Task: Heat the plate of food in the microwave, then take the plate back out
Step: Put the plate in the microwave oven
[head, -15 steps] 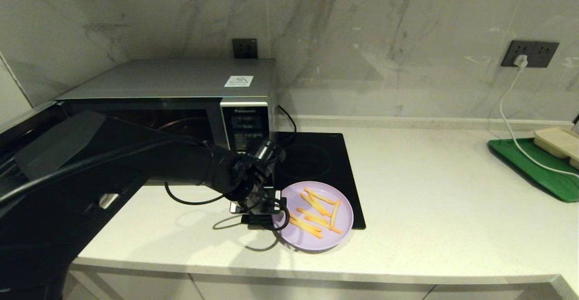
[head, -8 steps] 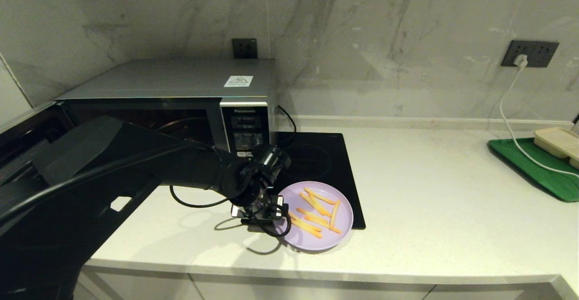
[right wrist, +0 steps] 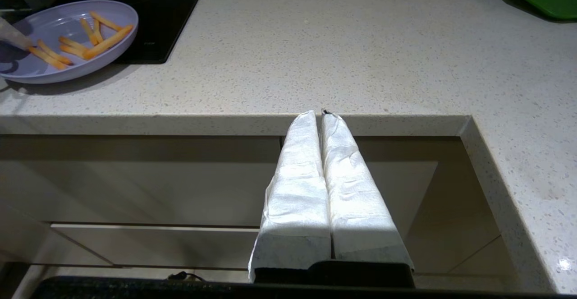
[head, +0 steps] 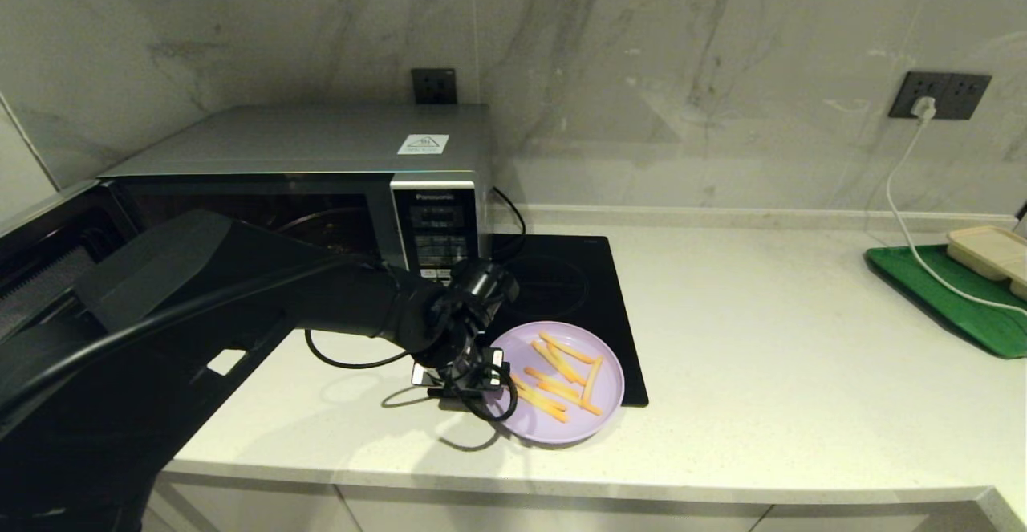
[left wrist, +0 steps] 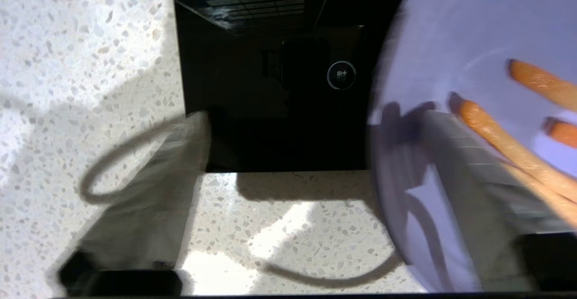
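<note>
The lilac plate of food (head: 554,432) lies near the counter's front edge, partly on the black cooktop, with several orange fry sticks (head: 558,371) on it. My left gripper (head: 473,375) is open at the plate's left rim. One finger (left wrist: 473,177) is over the plate (left wrist: 451,42) beside the fries, the other (left wrist: 180,154) is outside it above the counter. The silver microwave (head: 321,147) stands at the back left with its door swung open to the left. My right gripper (right wrist: 321,113) is shut and empty, parked below the counter's front edge; the plate (right wrist: 45,24) is far off to its side.
The flat black induction cooktop (head: 562,275) sits right of the microwave. At the far right a green tray (head: 947,291) holds a beige tray (head: 991,251), and a white cable (head: 907,219) runs to a wall socket. The counter edge (right wrist: 225,123) is close.
My left arm has moved down a little, bringing the open gripper closer onto the plate's left rim. The plate has barely moved. The right arm is still.
</note>
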You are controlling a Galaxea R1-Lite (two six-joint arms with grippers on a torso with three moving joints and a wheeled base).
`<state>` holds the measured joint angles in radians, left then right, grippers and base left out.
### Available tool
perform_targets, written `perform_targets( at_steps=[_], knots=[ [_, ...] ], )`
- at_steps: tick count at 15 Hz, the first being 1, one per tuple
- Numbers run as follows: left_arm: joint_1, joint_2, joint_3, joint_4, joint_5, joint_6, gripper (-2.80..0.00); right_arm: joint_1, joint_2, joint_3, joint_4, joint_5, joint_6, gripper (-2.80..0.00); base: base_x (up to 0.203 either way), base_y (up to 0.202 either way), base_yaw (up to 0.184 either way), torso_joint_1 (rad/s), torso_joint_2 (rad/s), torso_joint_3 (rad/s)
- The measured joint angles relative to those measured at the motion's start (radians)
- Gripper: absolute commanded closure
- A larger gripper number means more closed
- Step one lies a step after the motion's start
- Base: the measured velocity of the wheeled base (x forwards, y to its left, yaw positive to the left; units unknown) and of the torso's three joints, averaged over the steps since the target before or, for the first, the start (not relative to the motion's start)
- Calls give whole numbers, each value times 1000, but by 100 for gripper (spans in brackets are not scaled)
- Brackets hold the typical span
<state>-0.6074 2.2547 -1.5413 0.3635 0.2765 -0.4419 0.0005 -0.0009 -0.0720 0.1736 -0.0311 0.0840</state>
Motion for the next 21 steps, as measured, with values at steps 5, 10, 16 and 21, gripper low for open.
perform_targets(
  at_steps=[5,10,16,21],
  knots=[
    [1,2,0,0,1,-1,0,0,0,0,0,0,0,0,0,0,0,0,0,0],
    [1,1,4,14,2,-7,0,-1,0,0,0,0,0,0,0,0,0,0,0,0],
    [1,0,10,18,3,-9,0,-1,0,0,0,0,0,0,0,0,0,0,0,0],
    [0,-5,5,18,14,-9,0,-1,0,0,0,0,0,0,0,0,0,0,0,0]
  ],
)
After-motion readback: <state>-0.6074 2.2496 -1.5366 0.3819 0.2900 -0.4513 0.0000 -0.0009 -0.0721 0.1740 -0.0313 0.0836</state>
